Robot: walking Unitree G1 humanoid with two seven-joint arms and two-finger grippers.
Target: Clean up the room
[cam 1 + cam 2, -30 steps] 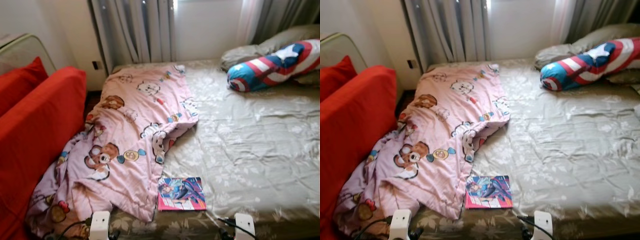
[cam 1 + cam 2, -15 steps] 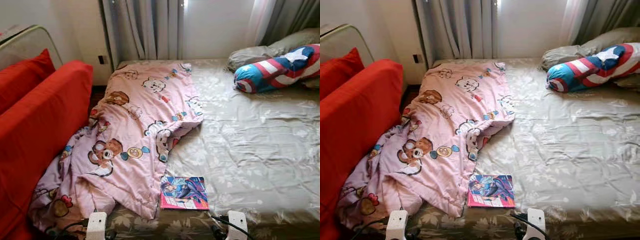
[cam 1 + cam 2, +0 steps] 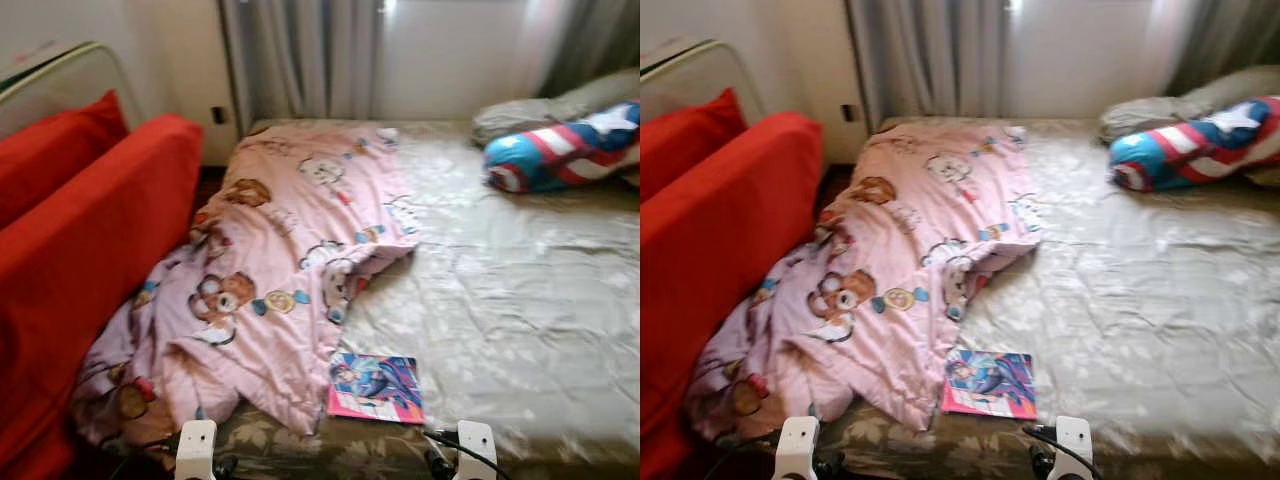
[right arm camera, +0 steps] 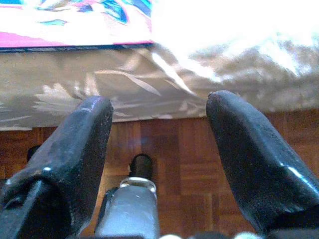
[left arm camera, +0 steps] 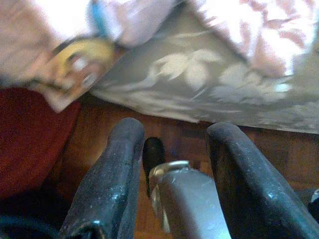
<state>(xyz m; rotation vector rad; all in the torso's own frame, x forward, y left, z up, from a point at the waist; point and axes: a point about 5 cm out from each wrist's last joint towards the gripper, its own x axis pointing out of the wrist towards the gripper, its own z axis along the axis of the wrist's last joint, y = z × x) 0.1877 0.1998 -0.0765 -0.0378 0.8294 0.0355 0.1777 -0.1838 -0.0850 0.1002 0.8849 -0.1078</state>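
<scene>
One book (image 3: pixel 376 388) on bed (image 3: pixel 520 290), beside pink blanket (image 3: pixel 280 270), slightly blurred

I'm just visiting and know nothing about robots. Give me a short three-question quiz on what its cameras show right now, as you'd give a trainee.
1. True or false: the pink cartoon-print blanket hangs off the bed's edge beside the red sofa.
2. What lies nearest the right gripper? A) the colourful thin book B) the star-and-stripe bolster pillow C) the grey curtain
3. Fill in: both the right gripper and the left gripper have their black fingers ____.

Key: 1 true; 2 A; 3 open.
</scene>
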